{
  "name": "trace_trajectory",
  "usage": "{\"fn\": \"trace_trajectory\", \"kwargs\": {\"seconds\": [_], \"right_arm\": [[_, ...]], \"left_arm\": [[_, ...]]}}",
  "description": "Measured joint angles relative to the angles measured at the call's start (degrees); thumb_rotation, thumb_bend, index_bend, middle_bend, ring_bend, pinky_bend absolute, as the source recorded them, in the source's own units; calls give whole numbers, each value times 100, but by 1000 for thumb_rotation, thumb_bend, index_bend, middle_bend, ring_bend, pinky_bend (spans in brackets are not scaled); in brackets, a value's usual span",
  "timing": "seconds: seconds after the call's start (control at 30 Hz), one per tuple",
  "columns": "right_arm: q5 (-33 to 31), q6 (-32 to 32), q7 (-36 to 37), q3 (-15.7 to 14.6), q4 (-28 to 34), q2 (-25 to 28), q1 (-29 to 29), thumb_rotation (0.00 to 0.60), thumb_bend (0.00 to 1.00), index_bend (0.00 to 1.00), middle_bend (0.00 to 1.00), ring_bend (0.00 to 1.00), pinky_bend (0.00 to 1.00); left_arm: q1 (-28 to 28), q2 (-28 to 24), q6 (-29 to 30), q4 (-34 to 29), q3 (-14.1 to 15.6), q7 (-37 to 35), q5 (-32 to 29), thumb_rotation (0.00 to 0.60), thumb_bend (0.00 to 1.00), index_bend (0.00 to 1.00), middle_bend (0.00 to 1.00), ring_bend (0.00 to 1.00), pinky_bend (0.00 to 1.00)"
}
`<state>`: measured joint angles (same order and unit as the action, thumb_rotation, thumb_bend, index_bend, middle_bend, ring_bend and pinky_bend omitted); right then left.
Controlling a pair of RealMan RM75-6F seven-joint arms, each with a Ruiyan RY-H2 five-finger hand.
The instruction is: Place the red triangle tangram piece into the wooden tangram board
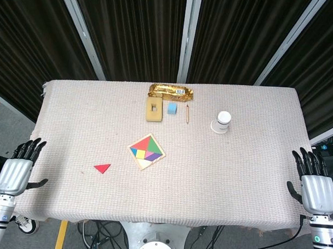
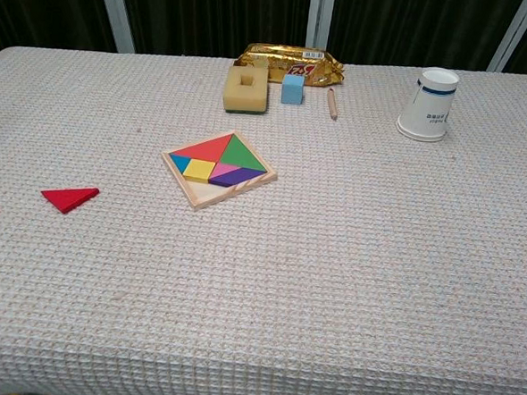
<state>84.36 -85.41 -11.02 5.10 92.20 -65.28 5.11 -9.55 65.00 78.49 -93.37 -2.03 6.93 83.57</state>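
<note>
Red and flat, the triangle [image 1: 102, 167] lies on the woven bench cloth [image 1: 235, 181] at about eight o'clock from the wooden board [image 1: 146, 151], well apart from it. Both hands, left [image 1: 16, 172] and right [image 1: 316, 187], hang released off the near corners, fingers spread. So thin a piece could skid on the ribbed cloth under a clumsy pinch, or snag the board's raised rim; only one pale bare slot shows along its near edge

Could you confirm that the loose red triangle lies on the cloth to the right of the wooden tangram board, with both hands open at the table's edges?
Not quite: the red triangle lies left of the wooden tangram board, not right, as the head view shows. The rest holds: it rests on the cloth, and the left hand and right hand sit open at the table's edges.
</note>
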Motion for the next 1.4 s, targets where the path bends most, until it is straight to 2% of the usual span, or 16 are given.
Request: {"fn": "trace_trajectory", "kwargs": {"seconds": [0.23,0.43,0.83,1.2,1.4], "right_arm": [[-15,-1,19,8,10,23,-2,600,222,0,0,0,0],[-22,-38,50,35,10,47,-7,600,223,0,0,0,0],[-48,17,-37,45,21,153,22,600,223,0,0,0,0],[-137,57,129,122,-42,267,55,600,222,0,0,0,0],[-189,103,230,140,-99,310,69,600,223,0,0,0,0]], "left_arm": [[-26,-19,-11,-105,-7,-41,14,600,9,60,0,0,87],[-131,49,-267,-176,134,-346,225,600,9,66,9,0,88],[-689,741,-996,-201,102,-153,291,600,10,77,16,0,88],[-1151,1495,-1673,29,-84,93,-319,600,10,106,28,0,83],[-1310,1657,-1800,61,-202,145,-554,600,10,132,28,0,83]]}}
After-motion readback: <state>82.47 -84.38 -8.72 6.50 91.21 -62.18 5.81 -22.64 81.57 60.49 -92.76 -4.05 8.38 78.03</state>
